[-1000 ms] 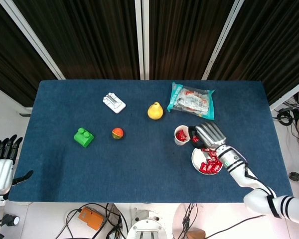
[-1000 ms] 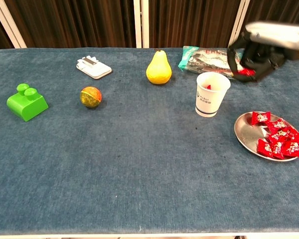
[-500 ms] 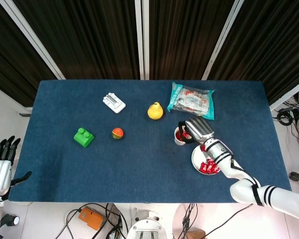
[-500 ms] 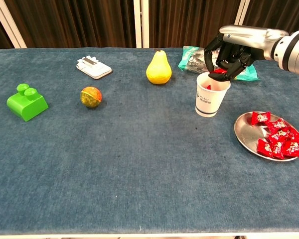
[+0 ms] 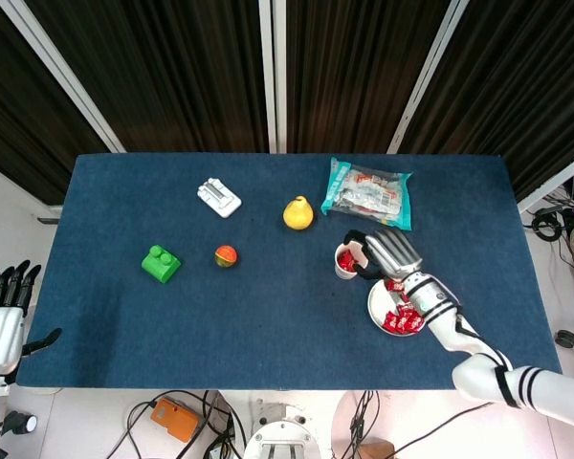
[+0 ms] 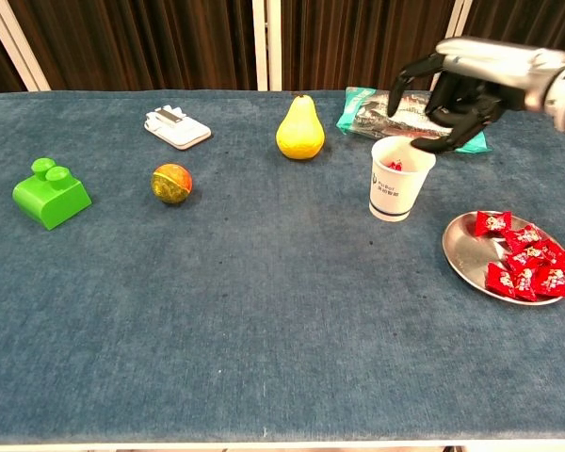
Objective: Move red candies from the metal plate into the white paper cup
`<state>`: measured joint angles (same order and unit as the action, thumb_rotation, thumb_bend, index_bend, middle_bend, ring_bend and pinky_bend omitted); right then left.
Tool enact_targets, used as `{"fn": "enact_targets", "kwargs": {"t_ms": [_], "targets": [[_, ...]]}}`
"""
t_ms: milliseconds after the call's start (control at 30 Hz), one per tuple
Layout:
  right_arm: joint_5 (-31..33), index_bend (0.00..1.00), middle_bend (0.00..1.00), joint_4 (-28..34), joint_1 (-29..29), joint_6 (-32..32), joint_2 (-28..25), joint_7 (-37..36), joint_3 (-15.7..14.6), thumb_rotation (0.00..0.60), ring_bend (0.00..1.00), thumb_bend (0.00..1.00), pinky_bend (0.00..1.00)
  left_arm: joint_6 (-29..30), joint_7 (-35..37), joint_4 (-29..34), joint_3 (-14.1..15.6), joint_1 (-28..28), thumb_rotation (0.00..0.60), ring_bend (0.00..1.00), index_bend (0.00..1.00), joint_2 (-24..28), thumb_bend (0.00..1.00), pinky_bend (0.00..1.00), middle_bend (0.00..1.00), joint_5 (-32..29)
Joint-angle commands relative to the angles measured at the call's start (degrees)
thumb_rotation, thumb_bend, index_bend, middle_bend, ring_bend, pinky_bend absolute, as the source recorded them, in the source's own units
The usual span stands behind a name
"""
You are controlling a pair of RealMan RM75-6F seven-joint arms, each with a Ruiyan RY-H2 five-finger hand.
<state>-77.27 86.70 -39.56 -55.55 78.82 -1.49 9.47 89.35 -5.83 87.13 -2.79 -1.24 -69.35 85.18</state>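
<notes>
The right hand (image 6: 457, 89) hung just above the cup (image 6: 400, 179), fingers spread and empty, a drop apparently finished. Most candies (image 6: 525, 262) lay on the plate (image 6: 461, 252); some showed in the cup. Next, reach back for another.

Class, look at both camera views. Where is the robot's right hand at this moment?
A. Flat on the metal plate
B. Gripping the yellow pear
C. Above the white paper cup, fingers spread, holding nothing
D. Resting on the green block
C: the right robot hand hangs over the white paper cup with fingers apart and empty, clear of the metal plate.
</notes>
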Motion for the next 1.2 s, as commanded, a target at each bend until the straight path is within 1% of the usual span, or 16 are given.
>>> {"fn": "enact_targets", "kwargs": {"t_ms": [33, 133, 233, 367, 600, 767, 900, 1067, 1200], "targets": [[-4.8, 0.46, 0.96, 4.4, 4.6, -4.1, -5.2, -1.2, -4.7, 0.6, 1.0, 0.46, 1.0, -0.3, 0.1, -0.2, 0.0, -0.2, 0.6, 0.0, 0.0, -0.1, 0.0, 0.0, 0.0, 0.0], [-7.2, 0.47, 0.96, 5.7, 6.9, -4.3, -7.8, -1.3, -8.7, 0.6, 1.0, 0.46, 1.0, -0.4, 0.3, -0.2, 0.0, -0.3, 0.6, 0.0, 0.0, -0.3, 0.0, 0.0, 0.0, 0.2], [-9.6, 0.49, 0.96, 5.8, 7.9, -3.3, -9.3, -1.4, -11.9, 0.6, 1.0, 0.46, 1.0, -0.4, 0.4, 0.1, 0.1, -0.4, 0.6, 0.0, 0.0, -0.2, 0.0, 0.0, 0.0, 0.5], [-12.4, 0.49, 0.96, 3.8, 7.9, -1.5, -9.1, 0.2, -14.3, 0.6, 1.0, 0.45, 1.0, -0.2, 0.2, 0.6, 0.2, -0.4, 0.6, 0.0, 0.0, -0.1, 0.0, 0.0, 0.0, 0.8], [-12.6, 0.48, 0.96, 1.3, 6.8, 2.3, -7.3, 3.7, -15.1, 0.6, 1.0, 0.45, 1.0, -0.1, 0.1, 1.3, 0.5, -0.2, 0.6, 0.0, 0.0, 0.0, 0.0, 0.0, 0.0, 0.8], [-12.7, 0.48, 0.96, 0.1, 6.2, 3.7, -6.3, 6.1, -15.1, 0.6, 1.0, 0.45, 1.0, -0.6, 2.0, 1.9, 0.8, -0.3, 0.6, 0.0, 0.0, 0.2, 0.0, 0.0, 0.0, 1.1], [-12.2, 0.48, 0.96, -0.6, 5.9, 4.5, -5.1, 7.3, -14.7, 0.6, 1.0, 0.45, 1.0, -0.9, 1.9, 1.7, 0.9, -0.5, 0.6, 0.0, 0.0, 0.2, 0.0, 0.0, 0.0, 1.4], [-11.7, 0.52, 0.96, -1.3, 5.5, 5.7, -4.1, 7.6, -14.6, 0.6, 1.0, 0.45, 1.0, -0.8, 1.8, 1.4, 0.8, -0.4, 0.6, 0.0, 0.0, 0.1, 0.0, 0.0, 0.0, 1.1], [-11.3, 0.6, 0.96, -1.8, 5.6, 5.7, -3.4, 7.4, -14.3, 0.6, 1.0, 0.46, 1.0, -0.5, 1.8, 1.2, 0.8, -0.3, 0.6, 0.0, 0.0, 0.1, 0.0, 0.0, 0.0, 1.1]]}}
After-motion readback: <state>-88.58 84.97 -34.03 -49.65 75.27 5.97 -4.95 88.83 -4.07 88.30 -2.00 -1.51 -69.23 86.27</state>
